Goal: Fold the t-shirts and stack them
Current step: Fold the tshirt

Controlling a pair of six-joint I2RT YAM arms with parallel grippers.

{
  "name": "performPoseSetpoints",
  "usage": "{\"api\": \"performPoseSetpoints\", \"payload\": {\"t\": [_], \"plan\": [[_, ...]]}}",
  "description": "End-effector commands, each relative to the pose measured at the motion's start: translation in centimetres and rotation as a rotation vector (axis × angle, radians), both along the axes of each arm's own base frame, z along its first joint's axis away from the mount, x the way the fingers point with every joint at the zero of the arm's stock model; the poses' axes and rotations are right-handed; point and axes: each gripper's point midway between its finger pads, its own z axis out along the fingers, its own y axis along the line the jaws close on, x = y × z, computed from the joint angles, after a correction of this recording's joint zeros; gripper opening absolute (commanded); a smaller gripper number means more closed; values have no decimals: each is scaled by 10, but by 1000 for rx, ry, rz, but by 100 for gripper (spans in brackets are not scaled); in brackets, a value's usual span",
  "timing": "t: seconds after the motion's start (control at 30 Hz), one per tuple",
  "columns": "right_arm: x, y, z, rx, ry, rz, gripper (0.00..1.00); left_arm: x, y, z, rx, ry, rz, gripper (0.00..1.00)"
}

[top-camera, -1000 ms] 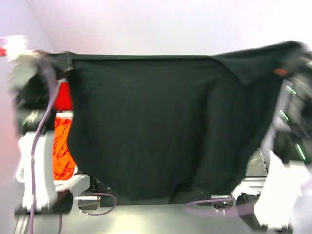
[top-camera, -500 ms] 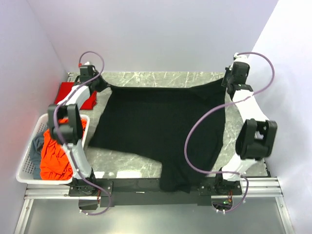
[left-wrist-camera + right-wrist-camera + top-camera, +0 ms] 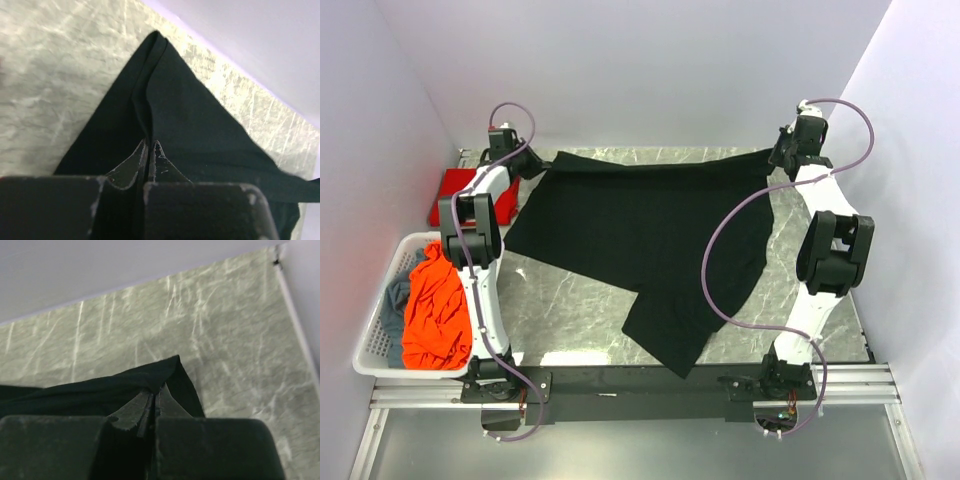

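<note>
Left pincer (image 3: 528, 165): pressed together on the far-left corner of the black t-shirt (image 3: 650, 230). Its dark, scuffed fingers (image 3: 132, 165) meet on a raised ridge of cloth in the wrist view.

Right pincer (image 3: 782, 155): likewise pinched shut on the far-right corner of the black t-shirt, with the cloth peaking up between its fingers (image 3: 132, 412).

Left arm (image 3: 470, 240): white links and black joints, stretched along the left side of the black t-shirt with the wrist turned in to the corner.

Right arm (image 3: 830, 250): a mirrored reach along the right side. Its purple cable (image 3: 720, 260) loops across the cloth.

Black t-shirt: matte, soft and large. It lies on the grey marbled desk (image 3: 570, 310), far edge drawn straight between both pincers, and narrows to a lobe toward the near side. Collar and sleeves cannot be made out. The gripped corners stick out past the fingers.

Red t-shirt (image 3: 448, 188): a flat, bright block left of the black t-shirt, partly covered by the left arm.

Orange-red t-shirt (image 3: 435, 310): a crumpled heap further left and nearer, inside the white perforated basket (image 3: 370, 350).

Grey-blue t-shirt (image 3: 395, 300): in the same basket, mostly buried under the orange-red one, with only a bunched edge visible.
</note>
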Motion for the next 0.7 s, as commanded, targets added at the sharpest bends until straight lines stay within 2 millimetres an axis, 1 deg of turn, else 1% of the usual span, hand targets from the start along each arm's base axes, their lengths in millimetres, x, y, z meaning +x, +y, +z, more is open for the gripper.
{"api": "performPoseSetpoints", "payload": {"t": [0.0, 0.03, 0.07, 0.1, 0.13, 0.17, 0.2, 0.23, 0.27, 0.3, 0.33, 0.37, 0.4, 0.43, 0.47, 0.53, 0.57, 0.67], "plan": [[-7, -1, 47, 61, -66, -35, 0, 19, 20, 41, -19, -108, 21, 1], [-13, 0, 53, 68, -69, -41, 0, 20, 23, 41, -20, -109, 23, 1], [-21, 2, 46, 81, -36, -46, 0, 21, 24, 41, -16, -111, 17, 1], [-26, 2, 46, 97, -28, -63, 0, 23, 26, 46, -11, -116, 19, 1], [-33, 3, 53, 106, -31, -73, 0, 24, 29, 45, -9, -117, 19, 1], [-43, 4, 41, 122, 9, -85, 0, 25, 29, 45, -5, -119, 13, 1], [-48, 7, 39, 142, 16, -93, 0, 28, 30, 50, -5, -134, 10, 1], [-56, 9, 45, 152, 10, -99, 0, 30, 31, 48, -3, -135, 8, 1], [-66, 10, 32, 168, 44, -110, 0, 31, 32, 47, 2, -138, 6, 1], [-71, 11, 29, 185, 54, -125, 0, 36, 33, 53, 6, -154, 3, 1], [-81, 12, 26, 189, 65, -139, 0, 37, 35, 46, 3, -142, 3, 1], [-87, 13, 24, 195, 74, -149, 0, 39, 35, 45, -1, -143, 0, 1], [-91, 13, 22, 204, 83, -164, 0, 42, 34, 49, -5, -155, -4, 1], [-96, 12, 25, 210, 80, -174, 0, 43, 35, 42, -12, -144, -4, 1], [-104, 12, 17, 212, 108, -185, 0, 44, 34, 41, -28, -143, -13, 1], [-113, 14, 14, 231, 129, -200, 0, 46, 33, 40, -42, -142, -18, 1], [-119, 16, 9, 240, 156, -206, 0, 46, 31, 40, -49, -145, -22, 0], [-134, 20, 1, 262, 181, -223, 0, 43, 30, 37, -59, -141, -24, 1]]}}
